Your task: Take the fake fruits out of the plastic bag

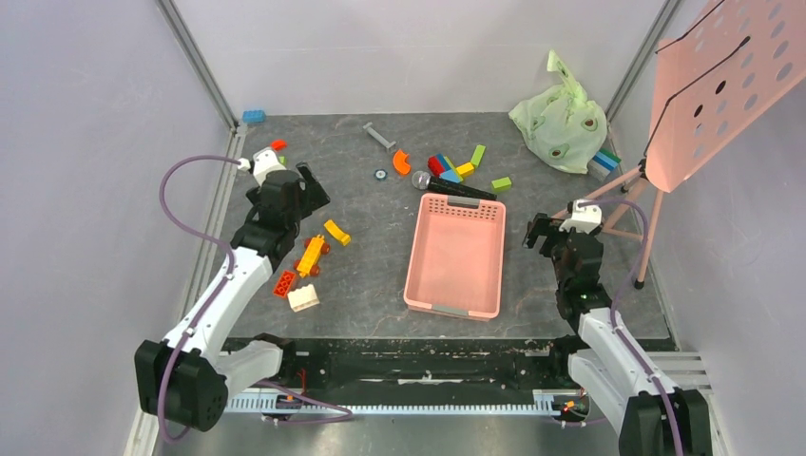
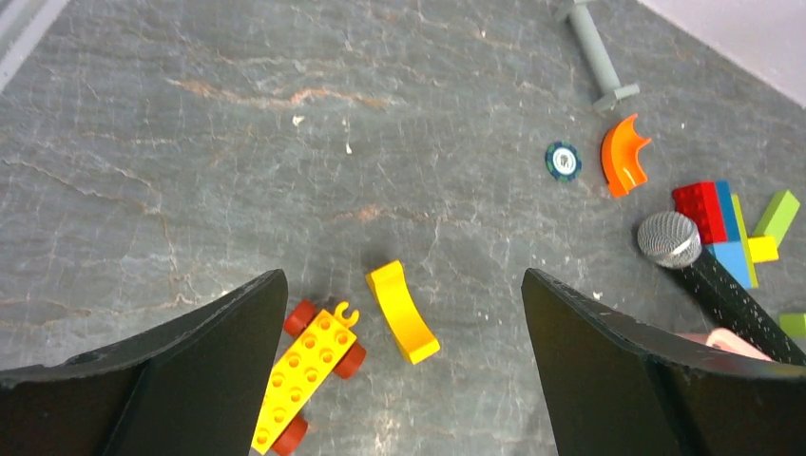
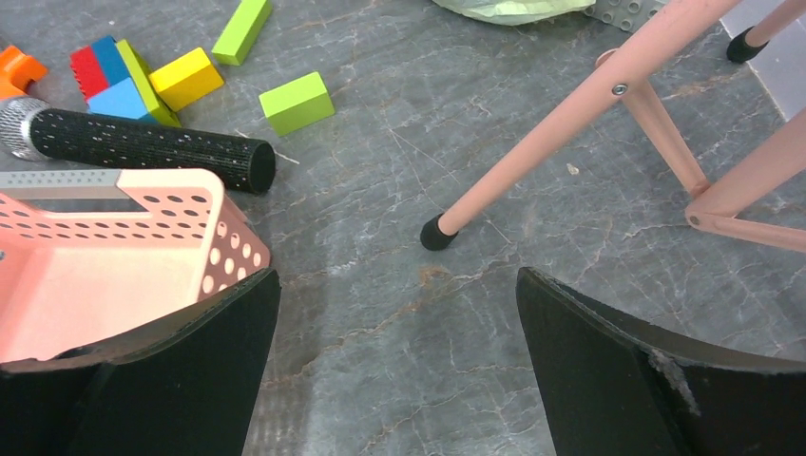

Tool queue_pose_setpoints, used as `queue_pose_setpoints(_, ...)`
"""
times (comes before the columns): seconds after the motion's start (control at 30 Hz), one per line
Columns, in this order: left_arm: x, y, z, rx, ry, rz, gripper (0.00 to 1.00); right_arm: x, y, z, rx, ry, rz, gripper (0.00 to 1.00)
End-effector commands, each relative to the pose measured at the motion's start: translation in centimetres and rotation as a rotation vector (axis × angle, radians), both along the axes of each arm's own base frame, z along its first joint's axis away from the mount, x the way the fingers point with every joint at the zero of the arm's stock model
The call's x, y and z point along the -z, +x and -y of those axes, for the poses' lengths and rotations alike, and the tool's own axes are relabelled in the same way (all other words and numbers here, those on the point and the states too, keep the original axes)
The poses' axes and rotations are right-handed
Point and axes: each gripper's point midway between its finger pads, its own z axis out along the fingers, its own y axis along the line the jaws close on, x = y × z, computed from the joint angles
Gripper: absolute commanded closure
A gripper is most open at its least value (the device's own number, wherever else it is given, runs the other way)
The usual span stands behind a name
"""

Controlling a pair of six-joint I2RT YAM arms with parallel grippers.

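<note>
The bench has a dark grey, stone-patterned surface. A pink perforated stand rises over its right edge. The pink basket lies at the centre, with its long sides running near to far.

The plastic bag sits in the far right corner, just beside the stand's legs. It is pale green, translucent and crinkled. It is bunched into a mound with a handle loop standing up and several darker brown spots on its surface. The fake fruits cannot be made out through the film.

The right tool hovers near the right edge, jaws wide apart and holding nothing. The bag lies beyond it toward the far edge, well apart.

The left tool hovers near the left edge over toy blocks, jaws wide apart and holding nothing. The bag lies across the bench from it.
</note>
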Motion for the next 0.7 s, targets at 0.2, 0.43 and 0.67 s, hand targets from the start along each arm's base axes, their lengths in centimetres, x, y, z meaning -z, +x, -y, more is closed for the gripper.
queue_pose_setpoints(0.2,-2.9,-2.8,0.8,0.071,-0.035,-0.078,0.00,-0.9,-0.4,-1.6,-0.084,0.046,0.053,0.02)
queue_pose_setpoints(0.43,-4.2,-4.9,0.6,0.146,0.025,-0.075,0.00,-3.0,-0.3,-3.1,-0.045,-0.075,0.029,0.01)
queue_pose_setpoints(0.67,-4.1,-5.5,0.7,0.201,0.066,-0.093,0.00,-7.4,3.7,-10.0,-0.046,-0.221,-0.039,0.01)
